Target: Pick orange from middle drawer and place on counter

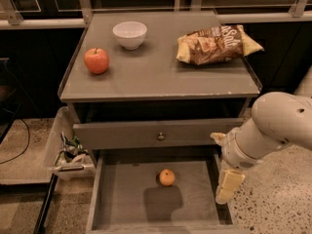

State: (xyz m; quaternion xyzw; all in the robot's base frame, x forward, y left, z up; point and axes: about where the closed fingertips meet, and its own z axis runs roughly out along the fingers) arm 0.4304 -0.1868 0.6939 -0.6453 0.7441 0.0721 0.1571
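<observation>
Bin: a pale plastic tub of odds and ends sits on the floor beside the desk's left leg.
Apple: red, stem up, on the left side of the desk.
Bowl: white, upright, toward the desk's back edge, left of its middle.
Desk: a grey matte top with a thin chipped front edge, carrying apple, bowl and bag.
Upper drawer front: grey with a small round knob, closed, just beneath the desk's front edge.
Middle drawer: pulled out below and forward of the desk, its grey floor in view.
Orange: lies alone on the drawer floor, below the desk's middle, toward the back of the drawer.
Chip bag: brown and yellow, lying flat on the desk's right rear corner.
Gripper: pale yellow, pointing down on a white arm, low off the desk's right front corner, over the drawer's right wall and apart from the orange; it is spread wide open.
</observation>
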